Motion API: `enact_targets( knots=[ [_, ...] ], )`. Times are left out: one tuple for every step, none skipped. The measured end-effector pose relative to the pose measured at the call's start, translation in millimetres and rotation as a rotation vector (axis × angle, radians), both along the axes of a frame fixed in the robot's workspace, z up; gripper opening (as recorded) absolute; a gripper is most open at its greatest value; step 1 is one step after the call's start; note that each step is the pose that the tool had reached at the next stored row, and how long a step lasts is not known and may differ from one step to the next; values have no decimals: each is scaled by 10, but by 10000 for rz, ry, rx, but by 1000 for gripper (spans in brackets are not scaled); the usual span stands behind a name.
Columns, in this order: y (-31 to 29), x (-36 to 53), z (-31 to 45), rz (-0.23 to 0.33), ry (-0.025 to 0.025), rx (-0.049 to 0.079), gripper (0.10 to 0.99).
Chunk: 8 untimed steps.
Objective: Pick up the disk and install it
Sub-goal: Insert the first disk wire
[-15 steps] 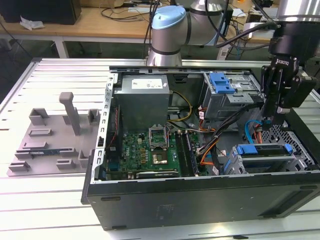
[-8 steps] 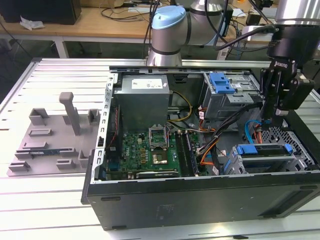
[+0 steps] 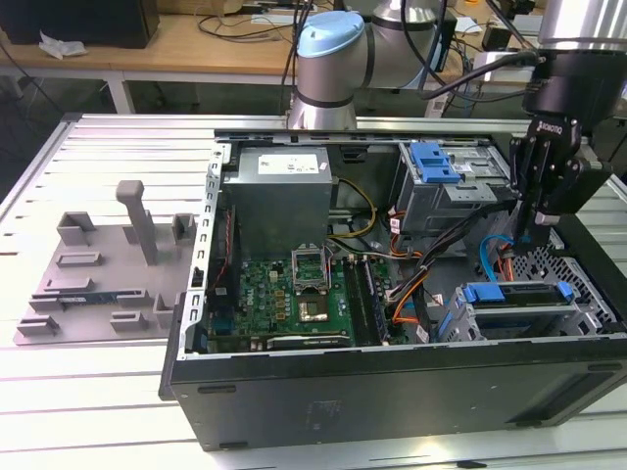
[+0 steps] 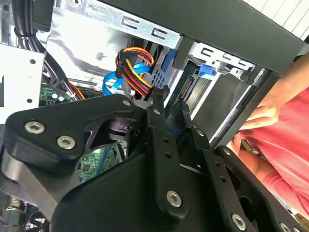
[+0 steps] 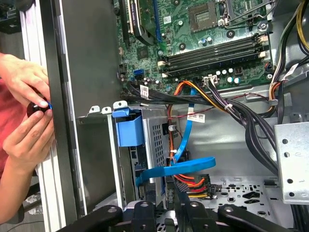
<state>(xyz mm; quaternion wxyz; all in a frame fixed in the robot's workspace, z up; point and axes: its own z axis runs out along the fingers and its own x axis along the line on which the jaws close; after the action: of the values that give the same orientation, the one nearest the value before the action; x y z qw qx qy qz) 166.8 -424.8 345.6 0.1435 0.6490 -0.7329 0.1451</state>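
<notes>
Although the gripper [image 3: 525, 233] hangs low inside the open computer case [image 3: 392, 397], with its jaws partly closed, you cannot tell from these views whether they have hold of anything. Nearest its tip you see a flat blue cable [image 5: 186, 169] and a bunch of red, orange and yellow wires [image 5: 193, 181], both beside the metal cage [image 3: 593, 308] in the case's near corner on the exterior view's right. The disk [image 3: 519, 315] stands on edge in that cage, with its blue bracket [image 3: 516, 292] along the side facing the gripper. The gripper stands beside the cage, and you cannot tell whether they touch.

Further in, the green circuit board [image 3: 294, 289] covers the case floor toward the exterior view's left. The grey power box [image 3: 284, 206] sits at the case's far edge, and a blue latch [image 3: 436, 162] near its far corner.

Outside the case's black wall next to the cage, a person's hand [image 5: 24, 79] and second hand [image 5: 24, 140] meet on a small black knob [image 5: 37, 108].

The case sits on the slatted worktop [image 3: 88, 411], and a grey tray of holders [image 3: 98, 294] lies beside it on the exterior view's left.
</notes>
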Motion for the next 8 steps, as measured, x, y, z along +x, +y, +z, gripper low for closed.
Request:
enact_targets(
  knots=[
    [0, 0, -3, 0, 0, 2, 290],
    [0, 0, -8, 1, 0, 3, 290],
    [0, 0, -13, 3, 1, 2, 290],
    [0, 0, -21, 9, 0, 0, 290],
    [0, 0, -26, 19, 0, -1, 290],
    [2, 0, -29, 43, 0, -1, 290],
    [5, 0, -30, 64, 0, -1, 290],
    [7, 0, -32, 79, 0, -2, 290]
  ],
)
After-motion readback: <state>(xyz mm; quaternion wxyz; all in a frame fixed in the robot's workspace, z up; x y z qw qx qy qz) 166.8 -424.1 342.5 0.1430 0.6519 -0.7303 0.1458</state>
